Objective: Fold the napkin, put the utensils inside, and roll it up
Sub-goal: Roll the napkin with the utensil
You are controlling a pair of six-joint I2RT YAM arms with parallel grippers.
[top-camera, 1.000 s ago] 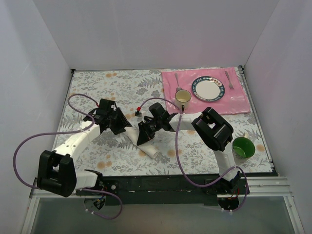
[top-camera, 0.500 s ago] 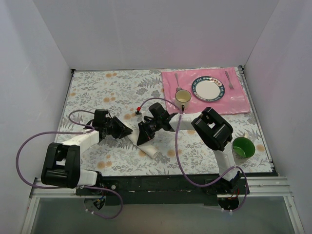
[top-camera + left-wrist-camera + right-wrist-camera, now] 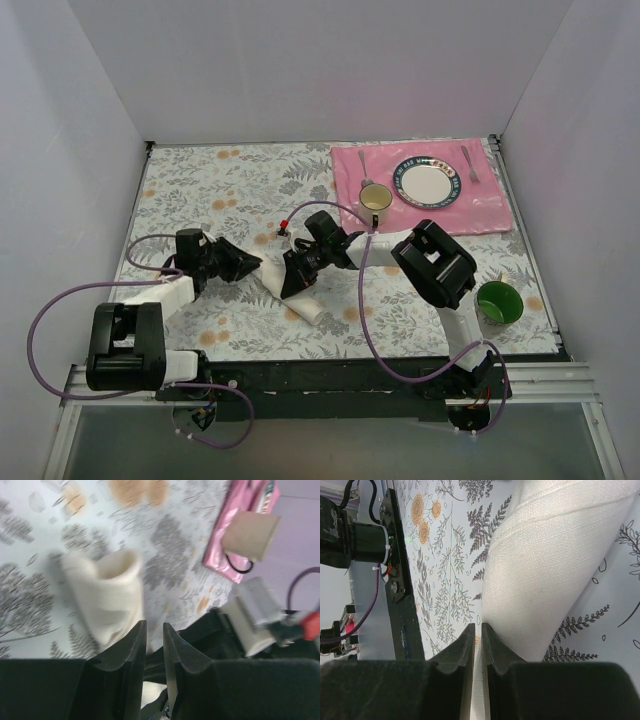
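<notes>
The napkin (image 3: 311, 308) lies rolled into a short off-white tube on the floral table, slanting from upper left to lower right. My right gripper (image 3: 292, 286) sits on the roll's middle. In the right wrist view a thin edge of the napkin (image 3: 545, 580) runs between the narrow jaws of the right gripper (image 3: 477, 626). My left gripper (image 3: 254, 267) points at the roll's upper-left end. In the left wrist view the left gripper (image 3: 152, 625) has its jaws nearly together with nothing between them, just short of the napkin's (image 3: 105, 600) open end. The utensils are in view.
At the back right a pink placemat (image 3: 485, 208) holds a plate (image 3: 430, 185), a beige mug (image 3: 375, 200), a spoon (image 3: 365, 163) and a fork (image 3: 470, 163). A green cup (image 3: 498, 302) stands by the right arm. The mug (image 3: 250, 530) also shows in the left wrist view.
The left arm has moved a little lower, still close to the roll, and its jaws have closed. The right gripper has stayed on the napkin.
</notes>
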